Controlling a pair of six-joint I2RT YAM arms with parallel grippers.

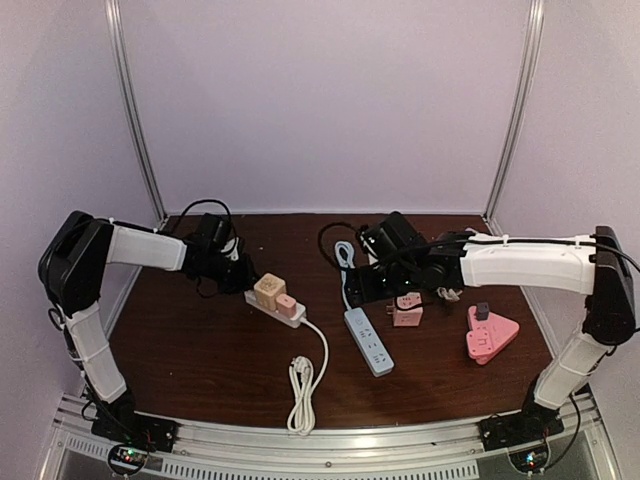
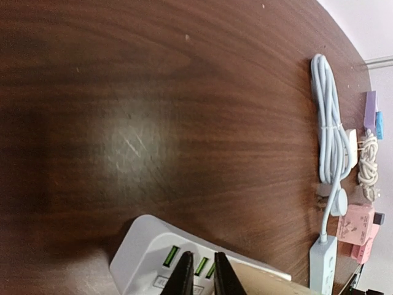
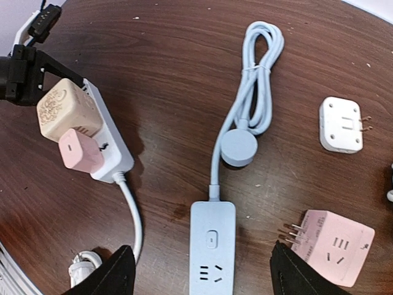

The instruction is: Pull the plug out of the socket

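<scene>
A white power strip (image 1: 262,297) lies left of centre with a beige cube plug (image 1: 268,290) and a pink plug (image 1: 287,305) stuck in it. In the right wrist view the strip (image 3: 110,144), the beige cube (image 3: 64,110) and the pink plug (image 3: 80,150) show at the left. My left gripper (image 1: 240,275) is at the strip's far end. In the left wrist view it (image 2: 202,279) is slightly open, fingertips over the strip's end (image 2: 144,246) with green USB ports. My right gripper (image 3: 202,276) is wide open and empty above a pale blue power strip (image 3: 212,246).
The white strip's cable ends in a coil (image 1: 300,385) near the front. A pink adapter (image 3: 334,246), a white adapter (image 3: 339,125) and the blue strip's bundled cable (image 3: 258,74) lie around the right gripper. A pink triangular socket (image 1: 490,335) lies at the right.
</scene>
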